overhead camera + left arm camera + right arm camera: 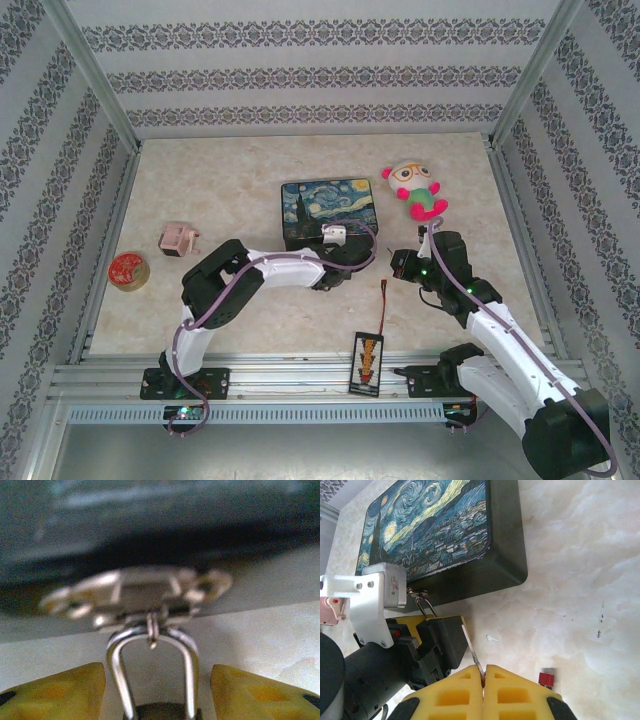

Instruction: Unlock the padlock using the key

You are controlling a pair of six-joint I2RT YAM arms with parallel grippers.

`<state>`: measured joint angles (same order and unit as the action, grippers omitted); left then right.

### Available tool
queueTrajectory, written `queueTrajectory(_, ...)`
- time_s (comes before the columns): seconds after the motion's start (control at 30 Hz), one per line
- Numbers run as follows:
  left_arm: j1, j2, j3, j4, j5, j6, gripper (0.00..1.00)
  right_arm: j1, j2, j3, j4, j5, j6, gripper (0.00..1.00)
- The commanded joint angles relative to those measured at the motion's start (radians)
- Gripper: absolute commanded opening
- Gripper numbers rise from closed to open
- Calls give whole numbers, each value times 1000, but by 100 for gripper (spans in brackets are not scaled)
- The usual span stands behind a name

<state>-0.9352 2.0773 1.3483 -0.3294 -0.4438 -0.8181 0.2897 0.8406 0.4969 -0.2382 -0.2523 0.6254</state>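
The tiny padlock (161, 711) hangs by its silvery shackle (116, 670) from the metal latch (140, 597) on the front of the painted box (330, 208). My left gripper (157, 672) sits around it, one yellow pad (60, 692) on each side of the shackle and the lock body low between them; it is not yet shut on the body. In the right wrist view the shackle (426, 606) sticks out of the left gripper (437, 640). My right gripper (484, 672) is shut on the thin key (471, 647), whose blade points at the left gripper's finger.
A plush toy (415, 190) lies right of the box. A pink object (178, 240) and a red round tin (128, 270) sit at the left. A black strip with orange arrows (367, 362) lies near the front edge, its red-tipped lead (546, 679) close to my right gripper (398, 265).
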Motion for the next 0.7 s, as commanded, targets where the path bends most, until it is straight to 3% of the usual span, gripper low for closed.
queueTrajectory(0.0, 16, 36, 41, -8, 10, 15, 56, -9, 10, -8, 25, -14, 8, 0)
queueTrajectory(0.43, 27, 50, 48, -28, 14, -4, 43, -11, 32, -9, 46, -26, 13, 0)
queueTrajectory(0.67, 37, 65, 60, -30, 11, 5, 42, -13, 32, -12, 50, -31, 13, 0)
